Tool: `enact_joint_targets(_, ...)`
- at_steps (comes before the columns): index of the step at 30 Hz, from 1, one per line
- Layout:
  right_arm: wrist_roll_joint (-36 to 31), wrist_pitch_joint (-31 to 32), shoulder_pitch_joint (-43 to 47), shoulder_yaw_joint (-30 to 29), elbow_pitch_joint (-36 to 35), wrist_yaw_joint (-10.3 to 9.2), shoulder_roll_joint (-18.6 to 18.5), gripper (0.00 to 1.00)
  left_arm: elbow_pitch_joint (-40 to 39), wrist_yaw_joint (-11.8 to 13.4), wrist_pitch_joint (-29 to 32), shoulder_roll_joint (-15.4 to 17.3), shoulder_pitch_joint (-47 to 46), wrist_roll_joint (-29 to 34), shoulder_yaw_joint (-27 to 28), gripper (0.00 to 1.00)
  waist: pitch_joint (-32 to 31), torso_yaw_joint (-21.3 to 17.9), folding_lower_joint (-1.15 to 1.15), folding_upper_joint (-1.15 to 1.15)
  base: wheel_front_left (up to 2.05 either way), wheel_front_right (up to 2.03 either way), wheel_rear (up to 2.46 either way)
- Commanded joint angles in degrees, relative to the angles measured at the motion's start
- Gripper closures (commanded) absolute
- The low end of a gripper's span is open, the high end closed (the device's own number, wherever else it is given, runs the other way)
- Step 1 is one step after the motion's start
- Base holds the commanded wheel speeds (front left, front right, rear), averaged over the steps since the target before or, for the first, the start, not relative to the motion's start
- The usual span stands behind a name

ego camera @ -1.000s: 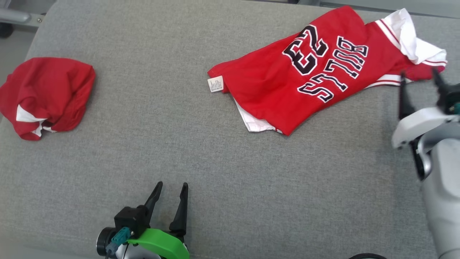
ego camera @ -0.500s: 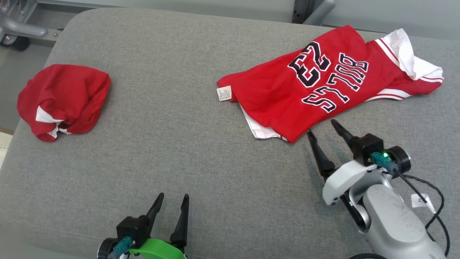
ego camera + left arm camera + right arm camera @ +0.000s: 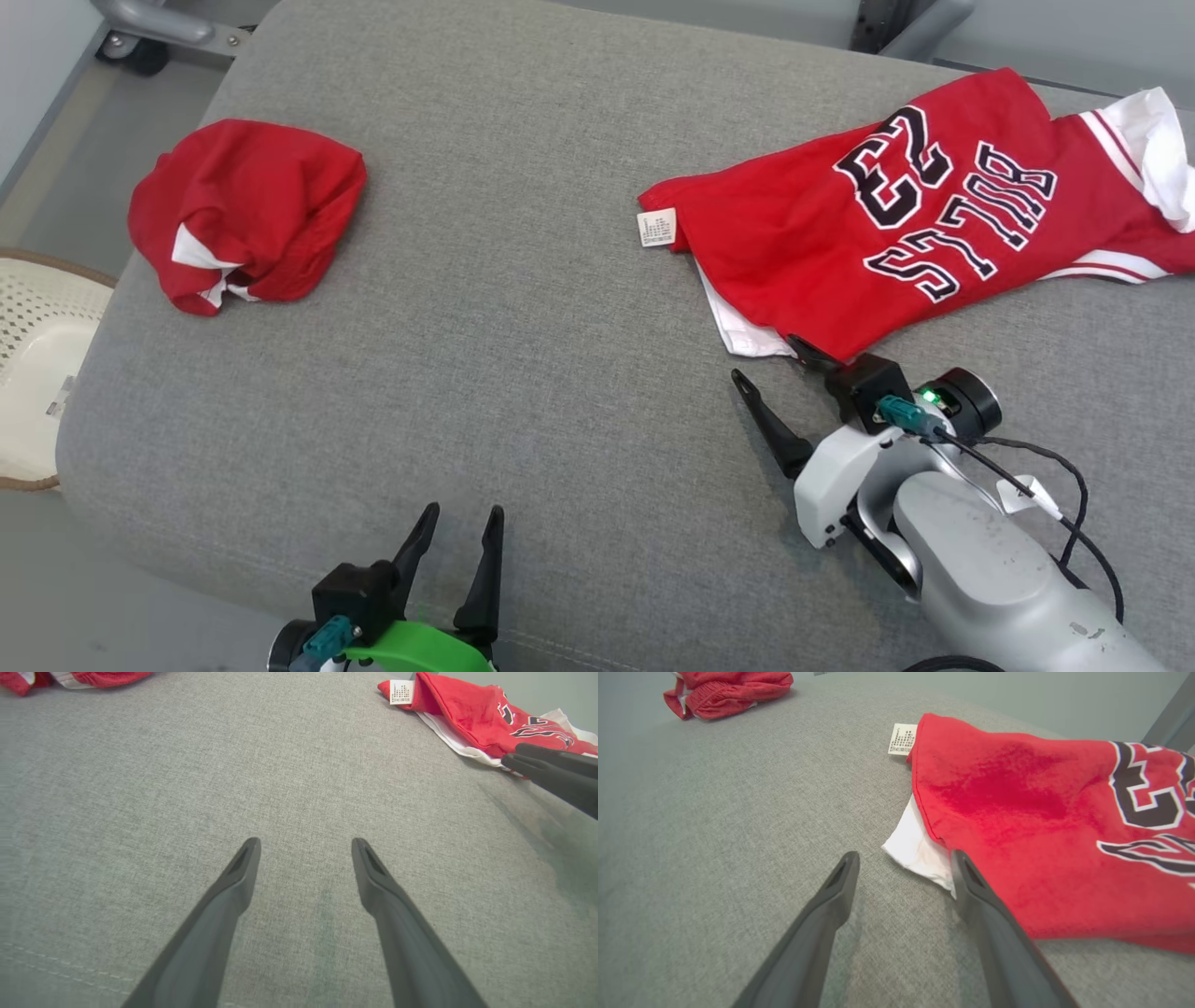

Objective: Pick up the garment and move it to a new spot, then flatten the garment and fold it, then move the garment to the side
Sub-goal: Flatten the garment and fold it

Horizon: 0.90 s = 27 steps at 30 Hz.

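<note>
The garment, a red jersey (image 3: pixel 840 215) with black-and-white lettering and a white underlayer, lies spread at the right of the grey cushion (image 3: pixel 523 308). My right gripper (image 3: pixel 766 359) is open, low over the cushion at the jersey's near corner. In the right wrist view its fingers (image 3: pixel 904 855) straddle the edge of the white layer (image 3: pixel 915 847), the right fingertip against the cloth, nothing gripped. A white label (image 3: pixel 902 738) sticks out of the jersey (image 3: pixel 1017 793). My left gripper (image 3: pixel 464 511) stands open over bare cushion near the front edge (image 3: pixel 306 841).
A second red garment (image 3: pixel 247 210) lies bundled at the cushion's far left (image 3: pixel 728 690). A white perforated basket (image 3: pixel 37 364) stands on the floor beyond the left edge. Metal frame legs (image 3: pixel 168 23) show behind the cushion.
The head camera has panned. My right gripper has come from the jersey's far right sleeve end to its near left corner, staying open. The left gripper has moved a little.
</note>
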Motion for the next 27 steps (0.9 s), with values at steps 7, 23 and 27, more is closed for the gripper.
enact_joint_targets(7, -1.01, -0.14, -3.49, 1.26, 6.10, -0.08, -0.14, 0.18, -0.44, 0.80, -0.03, 0.16, 0.02, -1.25, -0.79, 0.00, 1.69, 3.21, 0.00, 0.01, 0.00, 0.00, 0.00)
enact_joint_targets(23, -4.08, -0.10, -3.70, 0.59, 5.25, -0.08, 0.26, 1.00, -0.19, 1.12, -0.03, 0.20, 0.52, -1.05, 0.46, 0.00, 0.29, -0.12, 0.00, 0.01, 0.00, 0.00, 0.00)
enact_joint_targets(27, -2.24, -0.11, -0.95, 0.35, -2.21, -0.08, -1.82, 1.00, 0.40, 0.59, -0.03, 0.19, 1.46, 0.72, 2.30, 0.00, -2.18, -4.61, 0.00, 0.01, 0.00, 0.00, 0.00)
